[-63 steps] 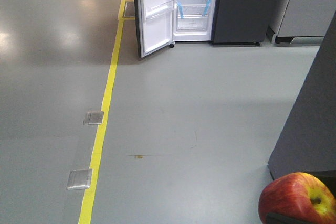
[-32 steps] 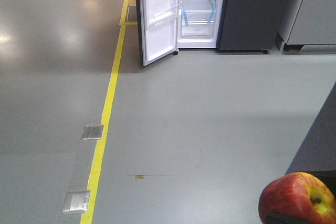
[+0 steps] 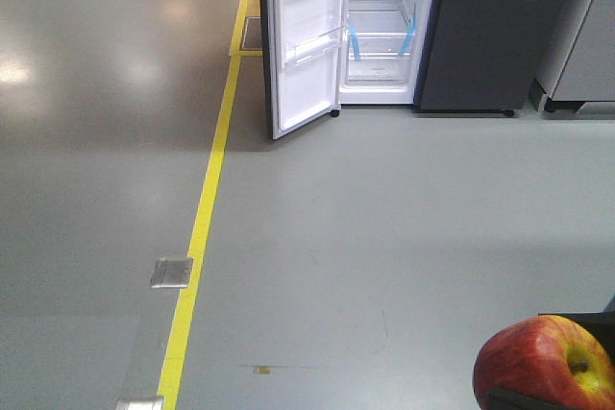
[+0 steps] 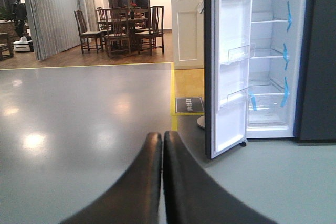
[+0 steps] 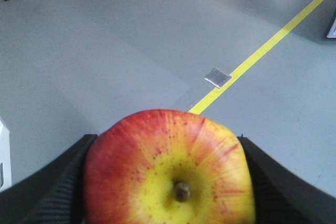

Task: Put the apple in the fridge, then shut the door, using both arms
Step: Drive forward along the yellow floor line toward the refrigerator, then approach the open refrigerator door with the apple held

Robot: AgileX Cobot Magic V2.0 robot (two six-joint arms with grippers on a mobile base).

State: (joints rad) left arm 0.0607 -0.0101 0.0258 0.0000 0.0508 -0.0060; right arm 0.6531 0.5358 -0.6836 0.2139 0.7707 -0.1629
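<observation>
Room for moving was wide: the floor (image 3: 384, 228) lay bare and grey between the camera and the fridge (image 3: 382, 45), which stood at the top of the front view with its white inside and blue-taped shelves showing; the door (image 3: 306, 45) hung wide open on the fridge's left side, its white inner face and clear bins turned toward the opening, its lower free corner reaching out over the floor; a yellow line (image 3: 207, 228) ran down the floor left of the door, with a metal plate (image 3: 172, 272) beside its left edge; a grey cabinet (image 3: 586, 45) stood near the fridge on the right.

At the bottom right corner of the front view, well apart from the fridge, the apple (image 3: 543, 364) was gripped by the right claw (image 5: 168, 148); the black fingers (image 5: 47, 187) pressed on its left and right sides in the wrist view; its stem end, yellow around the short stem, faced the wrist camera, so the stem axis ran crosswise to the line from finger to finger; no long axis could be told on so round a fruit.

The left claw (image 4: 163, 182) was closed on nothing, its fingers touching along their length, pointing over open floor left of the door; far beyond stood a table with chairs (image 4: 123, 24).
</observation>
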